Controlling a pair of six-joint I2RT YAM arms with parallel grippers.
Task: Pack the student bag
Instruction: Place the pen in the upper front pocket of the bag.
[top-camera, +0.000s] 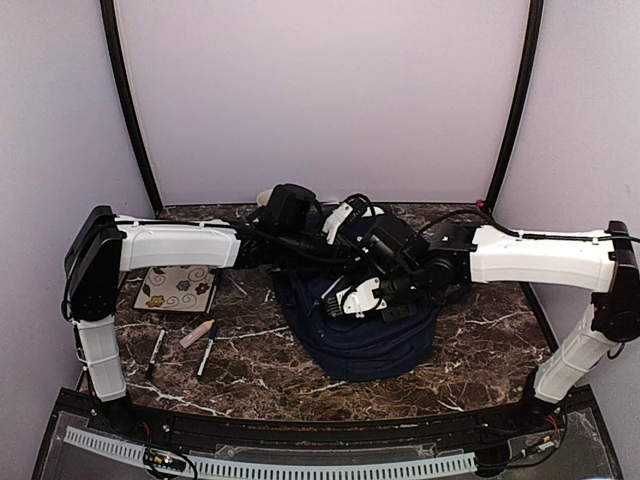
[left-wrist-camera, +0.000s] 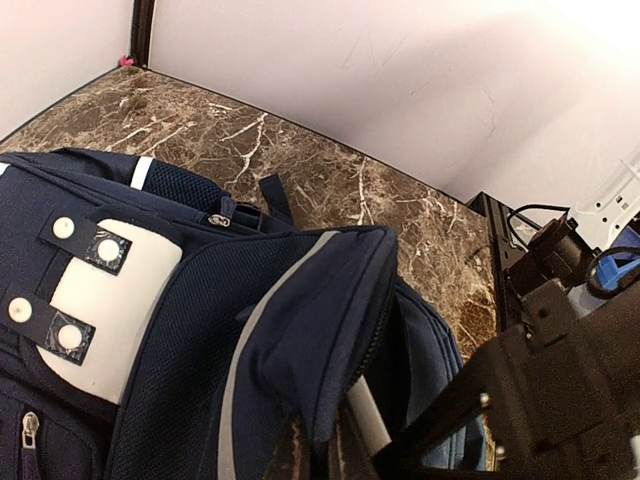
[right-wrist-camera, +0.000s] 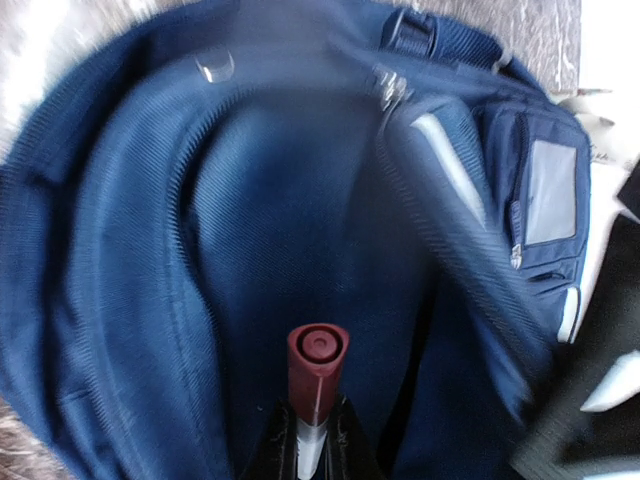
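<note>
Judging from how things lie, you are partway through packing, with more left than done. The bag (top-camera: 350, 345) sits in the middle of the worktop (top-camera: 480, 350), under both arms, and its main compartment gapes open. Nothing packed shows in the part of the inside that the right wrist view gives.

To the left of the bag, a flower-patterned notebook (top-camera: 178, 288) waits on the worktop. Nearer you lie two dark pens (top-camera: 157, 352) (top-camera: 207, 355) and, between them, a short pinkish stick (top-camera: 197, 333). All four are well apart from the bag.

Your left pincer (left-wrist-camera: 335, 445) is closed on the rim of the opening and appears to hold that edge lifted so the mouth stays wide. Your right pincer (right-wrist-camera: 310, 445) is clamped on the white barrel of a marker (right-wrist-camera: 318, 365) with a dark red cap. It hangs over the open compartment, cap up, not yet let go. So the step in hand looks like dropping that marker in. After it come the notebook, the pens and the stick, and perhaps closing the zip.

The bag lies flat on its back, with its white front patch and the open mouth facing up. Its long axis runs roughly from the near edge to the far wall, a little slanted, with a rounded end toward you. The arms cover the far end, so you cannot tell from above which end is the top.
</note>
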